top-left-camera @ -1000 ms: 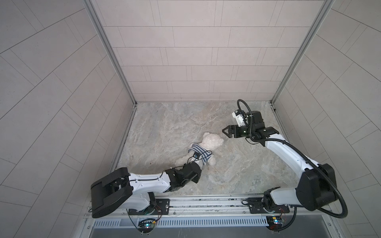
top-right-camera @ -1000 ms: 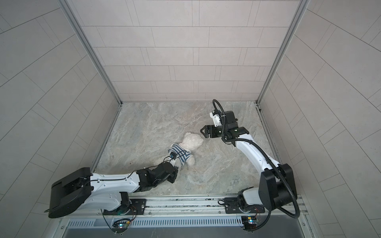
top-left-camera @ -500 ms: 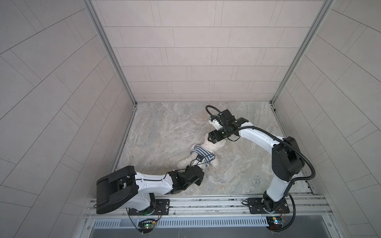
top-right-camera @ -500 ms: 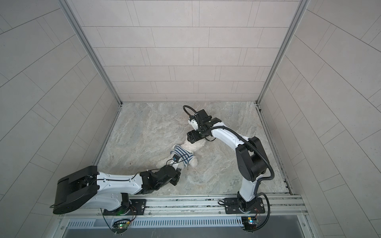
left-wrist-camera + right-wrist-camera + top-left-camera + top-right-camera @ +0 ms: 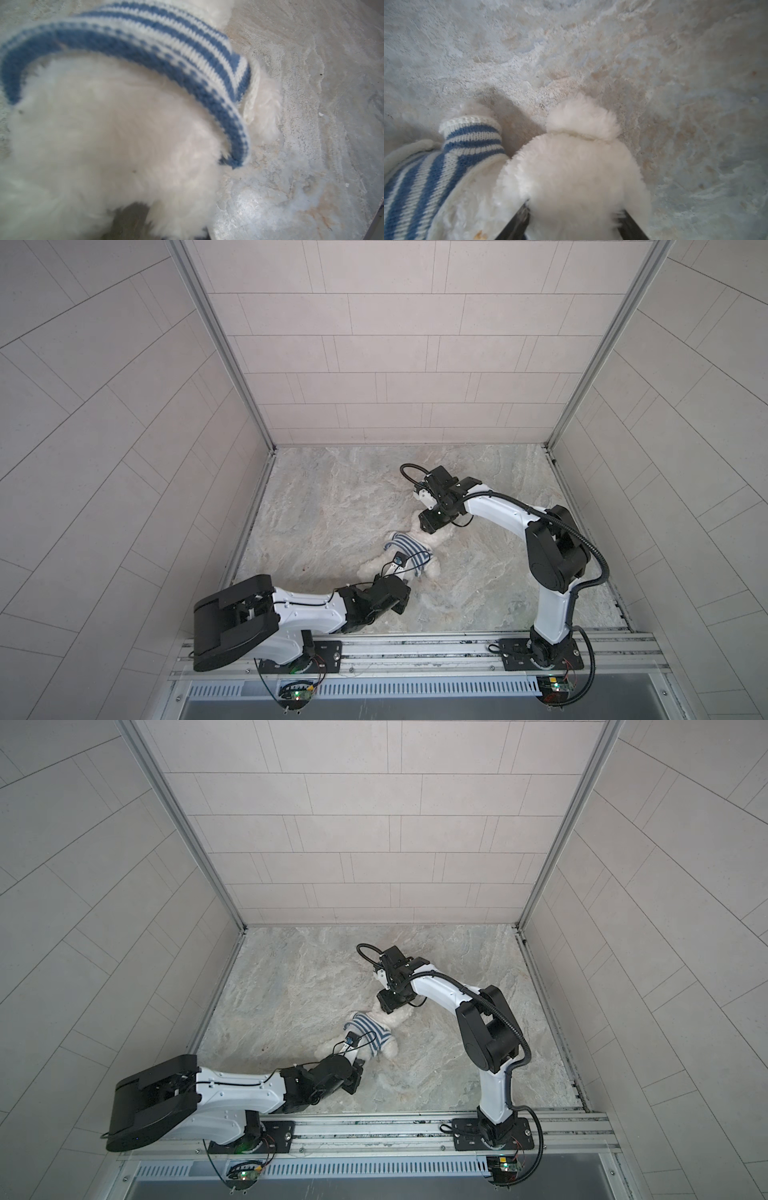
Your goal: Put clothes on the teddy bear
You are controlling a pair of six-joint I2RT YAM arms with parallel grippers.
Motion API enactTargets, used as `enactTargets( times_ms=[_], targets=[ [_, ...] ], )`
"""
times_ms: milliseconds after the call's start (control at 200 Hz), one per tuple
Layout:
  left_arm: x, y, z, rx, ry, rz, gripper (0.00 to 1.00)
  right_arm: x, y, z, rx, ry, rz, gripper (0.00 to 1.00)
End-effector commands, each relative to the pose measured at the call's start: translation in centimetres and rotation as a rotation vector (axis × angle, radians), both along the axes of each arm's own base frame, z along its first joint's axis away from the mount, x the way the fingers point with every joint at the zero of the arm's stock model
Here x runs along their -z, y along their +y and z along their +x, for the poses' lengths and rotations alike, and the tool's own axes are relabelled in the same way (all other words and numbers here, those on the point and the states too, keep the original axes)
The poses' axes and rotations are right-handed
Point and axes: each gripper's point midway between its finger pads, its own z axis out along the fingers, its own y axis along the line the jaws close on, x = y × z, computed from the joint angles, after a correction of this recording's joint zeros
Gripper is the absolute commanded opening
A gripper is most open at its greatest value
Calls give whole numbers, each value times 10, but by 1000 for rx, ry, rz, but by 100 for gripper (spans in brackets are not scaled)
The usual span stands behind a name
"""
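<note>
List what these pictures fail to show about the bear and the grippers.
- The teddy bear's face: covered by the right gripper in both top views; only fur in the right wrist view.
- Whether the right gripper pinches the head: fur hides contact.
- What the left gripper holds: fur buries it, left wrist view blurred.

Pale tiled walls [image 5: 395, 344] close in the left, far and right sides, joined at the far corners by slim metal posts [image 5: 224, 344]. The desk [image 5: 332, 489] has a mottled grey-and-tan stone look under soft, even light; a metal rail [image 5: 415, 647] runs along its near edge.
</note>
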Motion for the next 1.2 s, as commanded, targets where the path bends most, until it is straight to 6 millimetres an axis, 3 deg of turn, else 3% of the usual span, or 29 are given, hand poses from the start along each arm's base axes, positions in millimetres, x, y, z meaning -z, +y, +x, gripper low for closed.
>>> enactTargets(
  times_ms=[0,175,305,355,406,556,711,841,1021,1196],
  targets=[
    [20,13,-13,11,56,55,0,-3,-10,-15,-9,18,-33,41],
    [4,7,-13,15,48,-13,0,-23,-13,-16,18,-25,-11,24],
    [-28,-1,-16,35,44,-117,57,-63,-20,-13,67,-148,37,10],
    [-46,-2,-18,40,41,-174,70,-88,-21,-13,81,-234,87,5],
    [-65,-2,-21,48,39,-229,75,-117,-22,-16,88,-338,141,0],
    [-133,11,-25,29,-2,-382,77,-202,-27,-39,50,-705,273,0],
    [-203,36,-16,-44,-47,-529,68,-263,-35,-72,8,-929,324,0],
    [-254,38,-8,-58,-12,-656,62,-294,-39,-84,20,-1016,322,0],
    [-317,13,-5,18,24,-886,56,-320,-44,-88,102,-1121,289,0],
    [-322,-8,5,-3,93,-857,45,-335,-52,-91,180,-1181,272,0]
  ],
)
